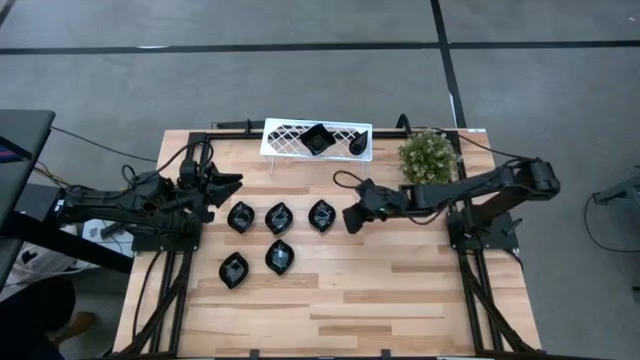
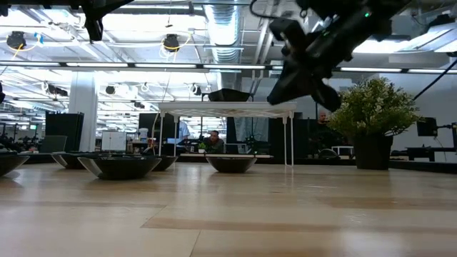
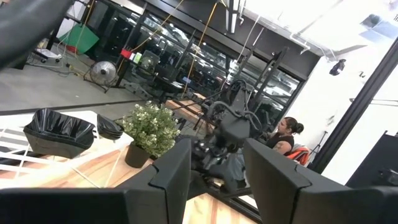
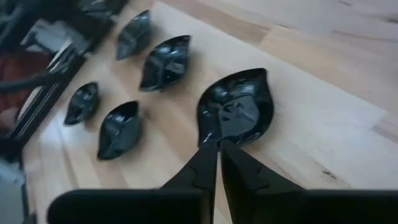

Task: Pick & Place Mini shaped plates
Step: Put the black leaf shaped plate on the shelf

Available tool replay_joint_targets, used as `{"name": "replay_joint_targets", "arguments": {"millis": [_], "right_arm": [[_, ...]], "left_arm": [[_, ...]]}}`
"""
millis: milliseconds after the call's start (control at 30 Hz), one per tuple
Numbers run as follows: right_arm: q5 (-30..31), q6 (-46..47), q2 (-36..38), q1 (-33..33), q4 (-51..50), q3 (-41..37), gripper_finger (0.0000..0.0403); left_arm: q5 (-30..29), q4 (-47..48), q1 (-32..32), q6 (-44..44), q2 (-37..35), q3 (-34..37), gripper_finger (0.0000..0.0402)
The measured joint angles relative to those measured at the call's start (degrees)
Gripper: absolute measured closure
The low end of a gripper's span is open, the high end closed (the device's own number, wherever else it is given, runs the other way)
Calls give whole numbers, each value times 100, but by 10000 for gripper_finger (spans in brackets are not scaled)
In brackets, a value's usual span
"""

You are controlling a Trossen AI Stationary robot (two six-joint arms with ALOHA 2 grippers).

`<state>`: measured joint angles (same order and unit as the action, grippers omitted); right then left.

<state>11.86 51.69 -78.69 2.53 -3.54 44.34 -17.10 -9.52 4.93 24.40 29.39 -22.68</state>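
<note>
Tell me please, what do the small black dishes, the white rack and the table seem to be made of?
Black dishes: probably glazed ceramic or hard plastic; they are glossy and reflect light in bright patches.
White rack: likely painted metal or plastic; it has a thin open lattice with a matte white look.
Table: wood, apparently joined planks; pale strips with visible grain and a smooth, slightly shiny surface.

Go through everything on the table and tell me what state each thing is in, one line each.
Five leaf plates: flat on the table, apart.
Square plate: on top of the white rack.
Dark plate: on the rack's right end.
Plant: upright.
Right claw: almost shut, empty, just above the nearest leaf plate.
Left claw: open, empty, waiting at the table's left.
</note>
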Motion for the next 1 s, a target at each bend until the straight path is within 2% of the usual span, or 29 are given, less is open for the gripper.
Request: {"name": "replay_joint_targets", "arguments": {"millis": [133, 433, 567, 767, 1000], "right_arm": [[-3, 198, -289, -84, -1, 82, 359], [-23, 994, -936, -84, 18, 365, 271], [-23, 1282, -1218, -84, 1, 501, 248], [-24, 1490, -1599, -84, -29, 699, 239], [3, 1589, -1729, -142, -116, 763, 252]], "left_arm": [[0, 1, 0, -17, 0, -1, 252], [0, 0, 0, -17, 0, -2, 252], [0, 2, 0, -17, 0, -2, 252], [0, 2, 1, -17, 1, -2, 252], [0, 2, 0, -17, 0, -2, 252]]}}
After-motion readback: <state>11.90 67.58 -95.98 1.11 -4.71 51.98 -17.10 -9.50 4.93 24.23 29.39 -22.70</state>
